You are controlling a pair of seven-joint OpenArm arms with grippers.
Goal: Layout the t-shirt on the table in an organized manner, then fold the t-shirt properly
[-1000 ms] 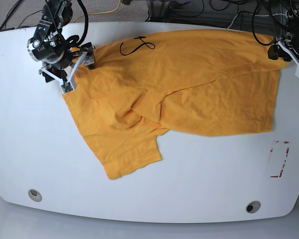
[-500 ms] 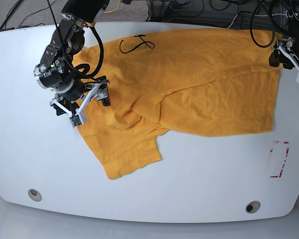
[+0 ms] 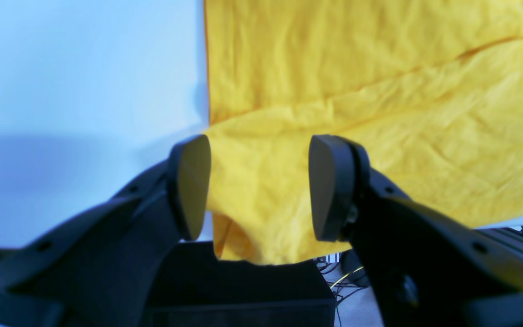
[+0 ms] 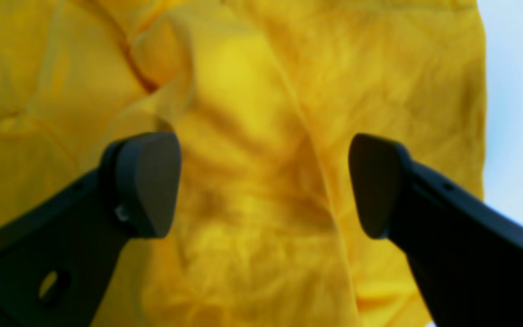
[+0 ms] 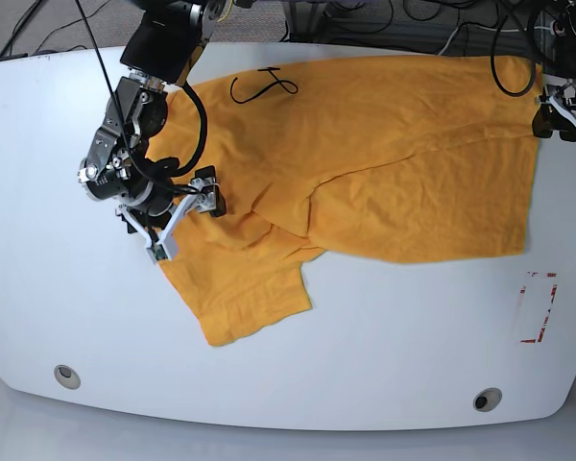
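**T-shirt spread crosswise, both grippers open over cloth**

The t-shirt [image 5: 365, 163] is lying on the table [image 5: 365, 346] w/ its long axis running left–right in base view, along the far half of the top. Black lettering [image 5: 261, 86] is sitting near the far-left corner of the cloth. A lower flap [image 5: 245, 288] is sticking out toward the near-left — creased and partly folded over where it meets the main panel.

The right gripper [image 5: 178, 216] is hovering over the shirt's left edge, just above that flap. In the right wrist view its fingers [image 4: 145, 181] are standing wide apart w/ only wrinkled yellow cloth below; nothing is clamped between them.

The left gripper [image 5: 557, 110] is sitting at the far-right corner of the shirt, at the table edge. Left wrist view: pads [image 3: 193, 186] moderately spread, cloth edge lying beneath the gap, not pinched; a bit of fabric is draping off the table rim there.

Surface — glossy white, curved edges, two round grommets [image 5: 67, 376] near the front, red rectangular mark [image 5: 538, 307] at near right. Cables [image 5: 384, 19] are trailing on the floor behind the table.
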